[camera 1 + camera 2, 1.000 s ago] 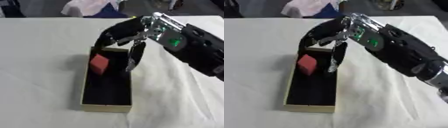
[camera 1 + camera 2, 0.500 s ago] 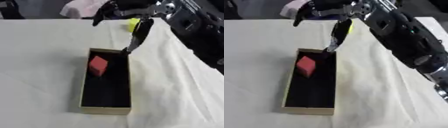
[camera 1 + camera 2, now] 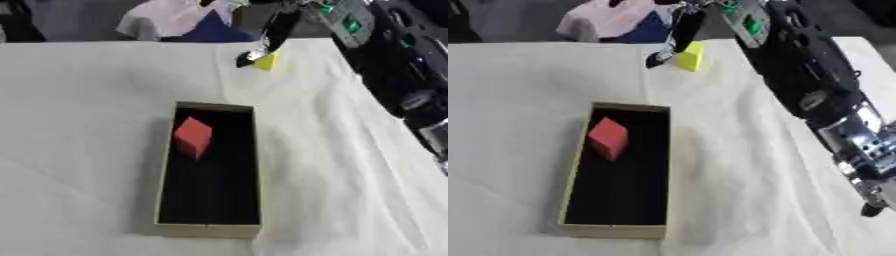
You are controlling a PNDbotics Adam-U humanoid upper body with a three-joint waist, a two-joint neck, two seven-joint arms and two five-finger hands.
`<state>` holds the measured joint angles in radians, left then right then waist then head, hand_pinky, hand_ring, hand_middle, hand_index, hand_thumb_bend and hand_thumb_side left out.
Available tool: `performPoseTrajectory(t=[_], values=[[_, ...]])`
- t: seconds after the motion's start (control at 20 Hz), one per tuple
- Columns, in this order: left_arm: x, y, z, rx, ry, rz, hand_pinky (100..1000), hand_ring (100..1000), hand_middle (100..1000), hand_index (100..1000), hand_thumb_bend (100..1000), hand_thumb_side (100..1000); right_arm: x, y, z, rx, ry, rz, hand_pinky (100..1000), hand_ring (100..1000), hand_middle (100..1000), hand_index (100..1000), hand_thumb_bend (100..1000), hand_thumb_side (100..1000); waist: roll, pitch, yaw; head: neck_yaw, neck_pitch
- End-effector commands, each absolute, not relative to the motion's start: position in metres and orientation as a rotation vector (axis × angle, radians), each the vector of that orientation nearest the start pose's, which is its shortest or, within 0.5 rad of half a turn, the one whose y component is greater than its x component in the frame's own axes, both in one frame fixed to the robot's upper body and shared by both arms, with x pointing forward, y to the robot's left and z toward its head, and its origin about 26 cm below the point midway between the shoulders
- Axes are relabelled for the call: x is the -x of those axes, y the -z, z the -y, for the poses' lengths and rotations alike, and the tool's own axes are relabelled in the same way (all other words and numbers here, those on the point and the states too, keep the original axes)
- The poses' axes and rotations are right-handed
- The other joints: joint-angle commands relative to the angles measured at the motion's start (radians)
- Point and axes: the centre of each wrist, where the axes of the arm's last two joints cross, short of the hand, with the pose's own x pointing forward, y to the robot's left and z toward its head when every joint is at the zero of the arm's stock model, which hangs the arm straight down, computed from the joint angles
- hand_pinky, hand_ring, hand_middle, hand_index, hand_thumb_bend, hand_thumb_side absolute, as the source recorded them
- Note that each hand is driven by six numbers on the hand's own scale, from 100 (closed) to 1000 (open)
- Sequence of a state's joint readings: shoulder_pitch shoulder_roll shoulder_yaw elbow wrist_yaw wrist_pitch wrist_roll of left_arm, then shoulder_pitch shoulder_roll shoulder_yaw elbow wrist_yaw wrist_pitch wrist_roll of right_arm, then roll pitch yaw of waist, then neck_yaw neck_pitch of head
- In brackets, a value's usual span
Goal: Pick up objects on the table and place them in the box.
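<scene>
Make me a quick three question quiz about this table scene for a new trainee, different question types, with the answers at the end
1. True or false: the red block lies inside the box.
2. Multiple choice: where is the yellow block? A) in the box B) on the white cloth beyond the box's far end C) carried above the box
3. Short answer: which of the robot's hands reaches toward the yellow block?

Key:
1. True.
2. B.
3. The right hand; its arm comes in from the right and a finger points down just beside the block. No left hand shows.
</scene>
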<state>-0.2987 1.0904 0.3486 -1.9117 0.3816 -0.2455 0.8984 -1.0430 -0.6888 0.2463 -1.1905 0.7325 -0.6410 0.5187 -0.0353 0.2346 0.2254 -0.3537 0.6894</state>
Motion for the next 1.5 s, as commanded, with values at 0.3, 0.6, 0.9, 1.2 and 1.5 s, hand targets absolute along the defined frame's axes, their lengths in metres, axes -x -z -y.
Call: performPoseTrajectory(t=[0.3, 0.6, 0.9, 1.2, 1.5], values=[[-0.253, -0.374, -0.405, 1.022, 0.517, -3.111, 834, 908, 934, 920, 385, 877, -0.470, -0.326, 0.316, -1.356, 2.670, -1.816, 921, 907, 864, 948, 586, 470, 0.014, -0.009, 0.002, -0.007, -0.034], [-0.253, -0.373, -0.406, 1.027, 0.517, -3.110, 834, 908, 934, 919, 383, 879, -0.483, -0.311, 0.328, -1.476, 2.765, -1.775, 923, 908, 867, 956, 622, 498, 0.016, -0.004, 0.007, -0.007, -0.031], [-0.254, -0.371, -0.406, 1.034, 0.518, -3.116, 833, 908, 932, 918, 379, 883, -0.488, -0.305, 0.337, -1.616, 2.817, -1.757, 917, 899, 857, 958, 640, 513, 0.016, -0.002, 0.006, -0.006, -0.030], [-0.254, -0.370, -0.407, 1.041, 0.520, -3.118, 833, 908, 931, 916, 375, 885, -0.492, -0.299, 0.344, -1.763, 2.798, -1.813, 911, 885, 844, 957, 636, 503, 0.016, 0.000, 0.008, -0.011, -0.035], [-0.254, -0.368, -0.407, 1.046, 0.518, -3.120, 834, 908, 930, 913, 372, 887, -0.493, -0.298, 0.348, -1.869, 2.710, -1.971, 903, 871, 831, 952, 588, 507, 0.017, 0.003, 0.008, -0.015, -0.040]])
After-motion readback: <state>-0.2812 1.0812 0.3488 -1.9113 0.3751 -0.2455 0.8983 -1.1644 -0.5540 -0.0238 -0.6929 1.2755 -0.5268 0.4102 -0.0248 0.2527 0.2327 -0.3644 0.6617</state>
